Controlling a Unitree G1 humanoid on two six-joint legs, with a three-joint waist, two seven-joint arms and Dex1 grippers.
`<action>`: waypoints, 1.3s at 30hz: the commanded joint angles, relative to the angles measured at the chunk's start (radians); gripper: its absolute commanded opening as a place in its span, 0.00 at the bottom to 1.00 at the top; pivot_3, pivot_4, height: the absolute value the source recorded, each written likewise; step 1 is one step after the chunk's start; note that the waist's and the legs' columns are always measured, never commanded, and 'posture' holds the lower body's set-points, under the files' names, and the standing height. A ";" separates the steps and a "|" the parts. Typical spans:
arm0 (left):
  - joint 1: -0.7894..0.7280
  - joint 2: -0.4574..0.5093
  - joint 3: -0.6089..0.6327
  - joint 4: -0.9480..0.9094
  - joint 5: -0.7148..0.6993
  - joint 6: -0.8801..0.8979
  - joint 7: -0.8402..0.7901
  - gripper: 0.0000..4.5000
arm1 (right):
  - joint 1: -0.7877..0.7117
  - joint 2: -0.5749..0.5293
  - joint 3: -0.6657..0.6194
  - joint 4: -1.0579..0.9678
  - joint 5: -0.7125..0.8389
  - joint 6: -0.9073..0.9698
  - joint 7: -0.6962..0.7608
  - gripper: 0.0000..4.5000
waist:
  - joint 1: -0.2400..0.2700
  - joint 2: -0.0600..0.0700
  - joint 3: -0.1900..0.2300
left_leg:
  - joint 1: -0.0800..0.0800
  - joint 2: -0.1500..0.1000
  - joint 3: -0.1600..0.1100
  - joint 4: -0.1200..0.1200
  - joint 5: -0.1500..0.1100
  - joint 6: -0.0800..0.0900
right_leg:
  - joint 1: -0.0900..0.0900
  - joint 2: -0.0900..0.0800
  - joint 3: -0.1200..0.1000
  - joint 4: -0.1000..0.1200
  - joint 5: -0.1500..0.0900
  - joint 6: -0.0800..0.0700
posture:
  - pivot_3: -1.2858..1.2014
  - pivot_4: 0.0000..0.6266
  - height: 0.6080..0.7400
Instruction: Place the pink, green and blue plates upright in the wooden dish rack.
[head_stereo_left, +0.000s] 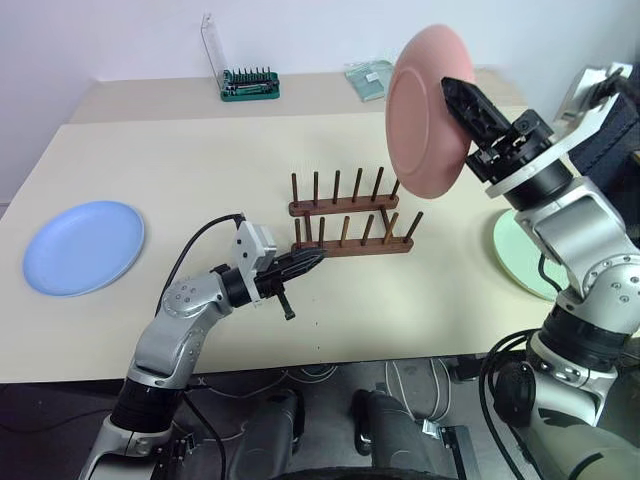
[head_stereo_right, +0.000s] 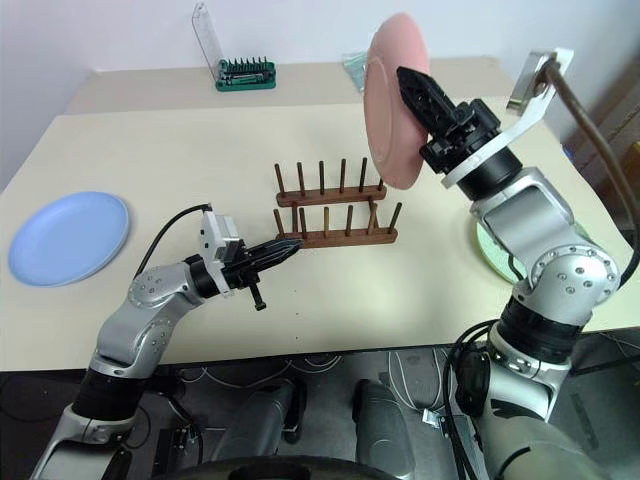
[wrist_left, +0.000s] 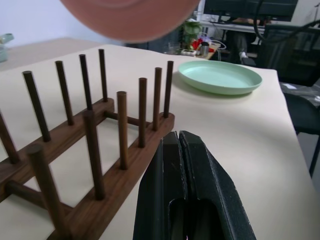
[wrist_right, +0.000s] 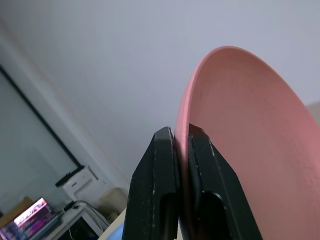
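Plates aren't racked yet: your right gripper (head_stereo_left: 455, 92) pinches pink plate (head_stereo_left: 420, 115) above the empty rack (head_stereo_left: 350, 225), left gripper (head_stereo_left: 312, 260) closed empty, green plate (wrist_left: 220, 77) and blue plate (head_stereo_left: 83, 246) flat on desk (head_stereo_left: 180, 170).

A green screwdriver-bit holder (head_stereo_left: 250, 85) with its clear lid (head_stereo_left: 211, 45) raised upright stands at the far edge of the beige worktop (head_stereo_left: 200, 170). A pale greenish packet (head_stereo_left: 369, 78) lies near that same edge, toward the far right corner.
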 joint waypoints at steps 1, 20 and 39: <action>-0.012 0.005 0.006 -0.035 -0.015 0.000 -0.005 0.00 | 0.029 0.009 0.008 -0.026 0.080 -0.049 -0.061 0.01 | -0.001 0.000 0.000 | 0.000 0.000 0.000 0.000 0.000 0.000 | 0.000 0.000 0.000 0.000 0.000 0.000 | 0.52 0.24 1.00; -0.020 0.014 0.013 -0.107 -0.021 0.080 0.040 0.00 | 0.057 0.022 0.107 0.103 0.038 -0.149 -0.170 0.45 | -0.001 0.000 0.000 | 0.000 0.000 0.000 0.000 0.000 0.000 | 0.000 0.001 0.000 0.000 0.000 0.000 | 0.52 0.24 1.00; -0.004 0.053 -0.046 -0.125 -0.073 0.146 -0.065 0.00 | 0.361 -0.747 0.112 0.154 -0.666 -0.192 0.465 0.79 | 0.019 0.001 0.000 | -0.001 0.001 0.002 0.000 -0.001 0.001 | 0.002 0.000 -0.003 -0.002 -0.002 0.002 | 0.52 0.24 1.00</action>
